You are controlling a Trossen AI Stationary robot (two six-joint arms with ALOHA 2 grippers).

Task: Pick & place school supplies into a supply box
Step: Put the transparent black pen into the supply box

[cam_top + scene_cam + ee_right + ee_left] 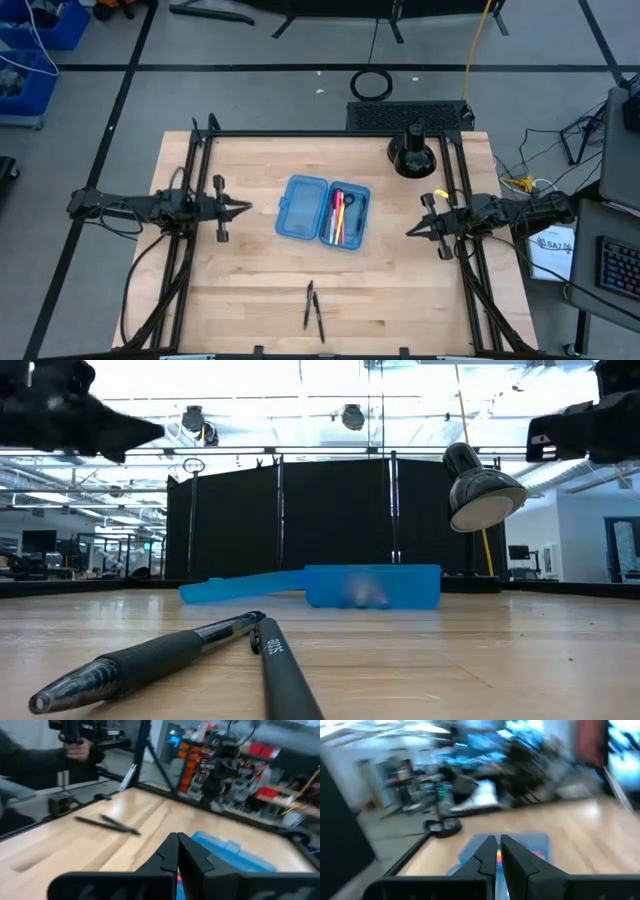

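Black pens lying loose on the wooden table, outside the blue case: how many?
2. Both slim black pens lie together near the table's front edge, one beside the other, tips close, forming a narrow V. More pens may sit among the supplies inside the translucent blue plastic case.

Left arm extends inward from the table's left edge, its gripper (243, 208) raised above the surface, fingers (487, 856) nearly together, holding nothing. Right arm mirrors it from the right edge, its gripper (411, 231) raised, fingers (170, 851) pressed together, empty.
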